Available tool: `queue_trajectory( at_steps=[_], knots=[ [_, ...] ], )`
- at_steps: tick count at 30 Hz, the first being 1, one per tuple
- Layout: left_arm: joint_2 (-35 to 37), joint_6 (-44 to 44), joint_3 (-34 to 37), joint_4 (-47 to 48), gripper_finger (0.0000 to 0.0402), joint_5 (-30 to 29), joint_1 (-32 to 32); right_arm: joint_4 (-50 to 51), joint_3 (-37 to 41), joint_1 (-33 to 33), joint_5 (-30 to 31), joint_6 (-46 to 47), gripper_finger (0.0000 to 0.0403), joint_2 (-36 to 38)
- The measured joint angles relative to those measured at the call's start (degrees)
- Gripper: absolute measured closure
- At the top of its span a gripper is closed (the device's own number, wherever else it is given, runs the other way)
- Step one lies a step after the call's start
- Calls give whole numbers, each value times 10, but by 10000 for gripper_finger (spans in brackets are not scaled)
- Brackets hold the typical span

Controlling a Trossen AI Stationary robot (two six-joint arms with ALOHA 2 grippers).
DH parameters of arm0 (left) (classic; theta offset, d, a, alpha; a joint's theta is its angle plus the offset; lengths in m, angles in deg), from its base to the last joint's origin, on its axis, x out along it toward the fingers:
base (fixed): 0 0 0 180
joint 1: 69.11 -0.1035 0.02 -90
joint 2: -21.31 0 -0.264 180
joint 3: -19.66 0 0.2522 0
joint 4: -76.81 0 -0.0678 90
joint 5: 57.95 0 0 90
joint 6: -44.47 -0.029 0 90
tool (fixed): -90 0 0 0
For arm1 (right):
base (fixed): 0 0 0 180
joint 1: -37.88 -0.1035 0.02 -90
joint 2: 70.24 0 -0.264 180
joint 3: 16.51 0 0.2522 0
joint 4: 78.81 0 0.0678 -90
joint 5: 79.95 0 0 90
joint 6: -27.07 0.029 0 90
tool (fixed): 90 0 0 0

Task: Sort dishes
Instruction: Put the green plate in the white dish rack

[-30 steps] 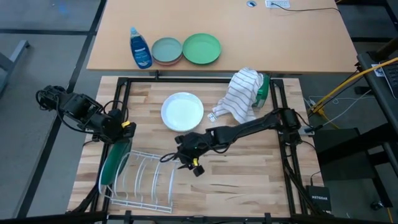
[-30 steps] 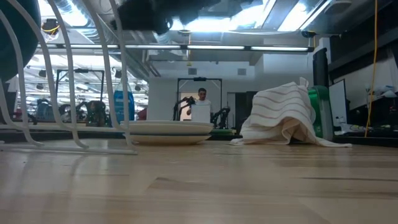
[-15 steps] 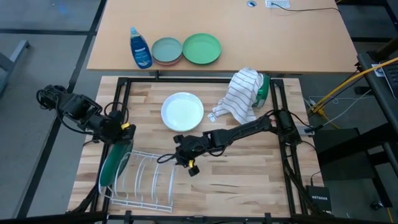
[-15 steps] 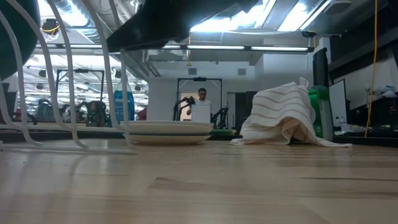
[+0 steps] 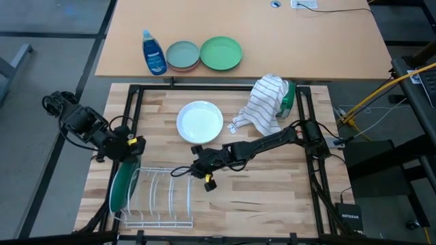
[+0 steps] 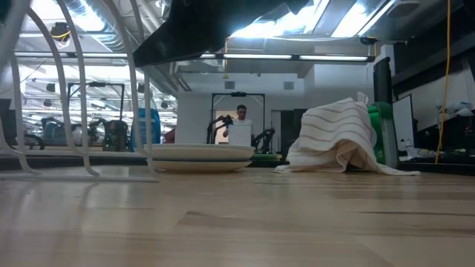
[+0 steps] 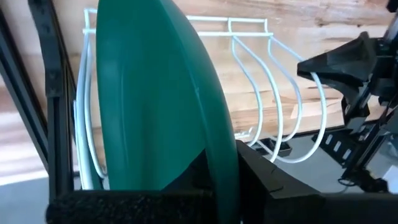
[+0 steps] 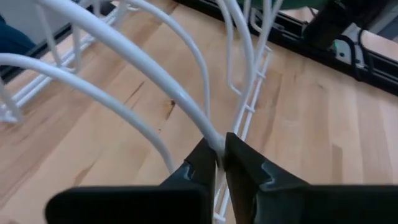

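Note:
A dark green plate (image 5: pixel 121 187) stands on edge in the left end of a white wire rack (image 5: pixel 160 197), with my left gripper (image 5: pixel 129 146) shut on its upper rim. My right gripper (image 5: pixel 196 170) reaches in from the right and is shut on a wire loop at the rack's right end. A white plate (image 5: pixel 199 122) lies flat on its base on the table beyond the rack and shows in the low view as the white plate (image 6: pixel 202 156). The rack's loops (image 6: pixel 82 89) stand at the low view's left. My left gripper pinches the green plate's rim (image 7: pixel 214 149) between its two fingers, one on each face, coming from above and from the table's left. The plate stands nearly upright, slightly tilted, with its lower edge down among the rack's wires (image 7: pixel 93 155). My right gripper pinches one thin white wire loop (image 8: pixel 208 134) of the rack at the fingers' free ends. The fingers come slanting down from the table's right side. The rack rests on the table.
A striped towel (image 5: pixel 262 102) lies heaped at the far right against a green object (image 5: pixel 289 99). On the desk beyond stand a blue soap bottle (image 5: pixel 154 53), a grey-blue plate on a pink one (image 5: pixel 182 54) and a light green plate (image 5: pixel 221 53). Bare wood lies near right.
My right gripper has gone toward the table's far left to the rack's right end loop and shut on it. My left gripper has moved a little left and toward the near edge with the green plate. In the low view the rack's wires have shifted leftward.

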Motion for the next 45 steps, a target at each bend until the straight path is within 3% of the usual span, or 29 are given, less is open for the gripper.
queue_trajectory(
  at_steps=[5, 16, 40, 45],
  knots=[
    [0, 39, 0, -3, 375, 1, 23, 0, 0, 0, 12, -3, 387, 0],
    [0, -2, 28, -7, 371, -6, 39, 0, 0, 0, 11, 3, 385, 0],
    [-1, -82, 127, -7, 283, 1, 39, 13, -2, 2, 11, 7, 382, 1],
    [-1, -142, 127, -19, 260, 40, 38, 13, -2, 2, 15, 7, 382, 1]
  ],
)
